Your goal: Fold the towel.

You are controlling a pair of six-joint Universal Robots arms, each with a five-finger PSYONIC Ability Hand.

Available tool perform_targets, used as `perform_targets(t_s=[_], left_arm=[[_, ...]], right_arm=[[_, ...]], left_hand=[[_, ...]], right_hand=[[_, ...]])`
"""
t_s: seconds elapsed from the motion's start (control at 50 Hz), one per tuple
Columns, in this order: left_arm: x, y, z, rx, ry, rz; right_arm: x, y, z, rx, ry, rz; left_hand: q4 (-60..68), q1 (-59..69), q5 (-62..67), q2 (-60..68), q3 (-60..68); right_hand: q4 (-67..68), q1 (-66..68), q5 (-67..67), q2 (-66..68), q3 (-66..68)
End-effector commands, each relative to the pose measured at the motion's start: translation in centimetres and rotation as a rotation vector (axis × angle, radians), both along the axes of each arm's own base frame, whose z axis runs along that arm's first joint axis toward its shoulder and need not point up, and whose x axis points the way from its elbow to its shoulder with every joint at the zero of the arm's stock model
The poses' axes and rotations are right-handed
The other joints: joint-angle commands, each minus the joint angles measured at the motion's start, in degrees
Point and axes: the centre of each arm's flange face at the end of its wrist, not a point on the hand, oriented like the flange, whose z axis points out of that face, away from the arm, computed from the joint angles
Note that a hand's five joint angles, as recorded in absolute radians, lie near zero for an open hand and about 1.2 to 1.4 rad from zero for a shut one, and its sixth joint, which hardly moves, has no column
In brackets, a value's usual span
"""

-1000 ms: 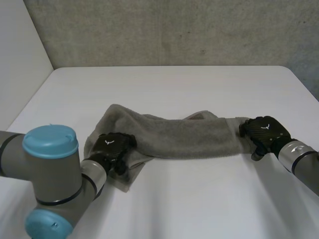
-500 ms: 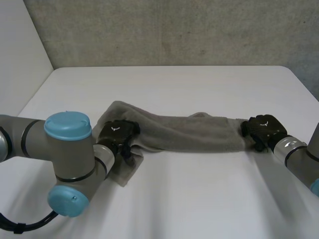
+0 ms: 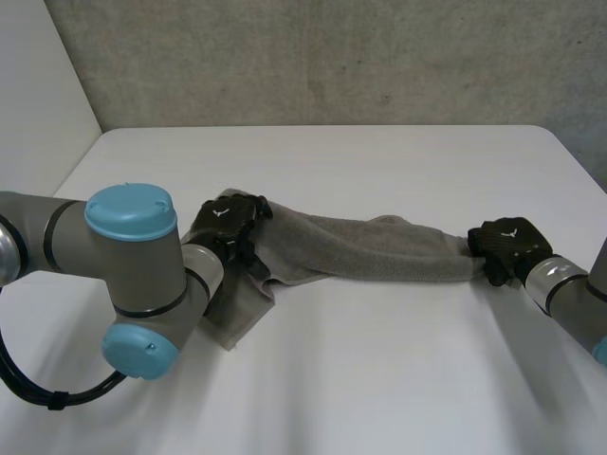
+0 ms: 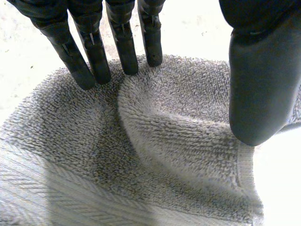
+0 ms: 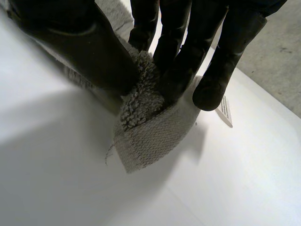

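The white table [image 3: 379, 398] carries a grey towel [image 3: 370, 251], pulled out into a long, bunched band across its middle from 9 o'clock to 3 o'clock. At the band's 9 o'clock end a loose flap [image 3: 232, 318] drops toward 7 o'clock and lies on the table.

The left arm [image 3: 133, 275] comes in from 8 o'clock, and the right arm [image 3: 569, 299] comes in from 4 o'clock.

The left hand [image 3: 228, 220] sits on the towel's 9 o'clock end. In the left wrist view its fingers [image 4: 94, 52] dig into the pile and its thumb [image 4: 261, 84] presses down opposite them. A raised ridge of cloth is squeezed between them, so this hand grips the towel.

The right hand [image 3: 507, 245] is clamped on the towel's 3 o'clock end. In the right wrist view the thumb [image 5: 89, 42] and fingers [image 5: 221, 61] pinch a corner, and the hem sticks out past the fingertips.

A small white label [image 5: 225, 110] pokes out from the towel just beside those fingertips.
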Motion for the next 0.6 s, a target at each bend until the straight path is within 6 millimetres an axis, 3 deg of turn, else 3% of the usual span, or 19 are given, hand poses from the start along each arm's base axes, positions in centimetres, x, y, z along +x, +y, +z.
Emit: perform_targets(t_s=[0.02,0.6], left_arm=[[-0.1,0.0,-0.5,0.038,0.039,0.008],[-0.4,0.8,-2.3,0.045,-0.046,-0.02]], right_arm=[[0.0,1.0,1.6,0.014,-0.085,-0.016],[0.2,1.4,1.4,0.024,-0.09,-0.012]], left_hand=[[-3.63,-3.73,-13.44,-3.3,-3.73],[-8.01,-8.11,-17.82,-7.68,-8.11]], right_hand=[[3.31,5.0,3.41,5.33,4.35],[3.31,5.0,3.41,5.33,4.35]])
